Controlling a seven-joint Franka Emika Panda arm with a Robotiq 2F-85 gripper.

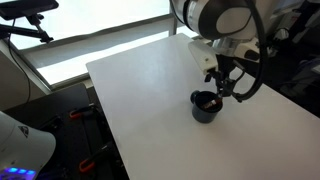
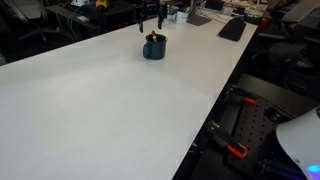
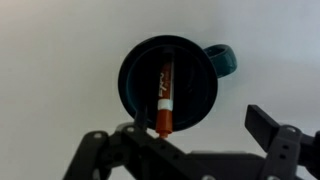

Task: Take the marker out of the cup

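The cup (image 3: 168, 80) is a dark, glossy mug with a side handle, seen from straight above in the wrist view. The marker (image 3: 164, 95) stands inside it, red and dark with a white band, its red end leaning on the near rim. My gripper (image 3: 197, 135) hangs open just above the cup, one finger by the marker's red end and the other finger (image 3: 266, 128) off to the right over bare table. In both exterior views the gripper (image 1: 222, 85) (image 2: 150, 20) hovers over the cup (image 1: 205, 107) (image 2: 153, 49), holding nothing.
The cup stands on a wide white table (image 1: 140, 90) (image 2: 110, 110), near a far edge. A dark keyboard (image 2: 232, 28) lies at that far end. Chairs and clutter sit beyond the table, and red clamps (image 2: 235, 152) sit on a black platform beside it.
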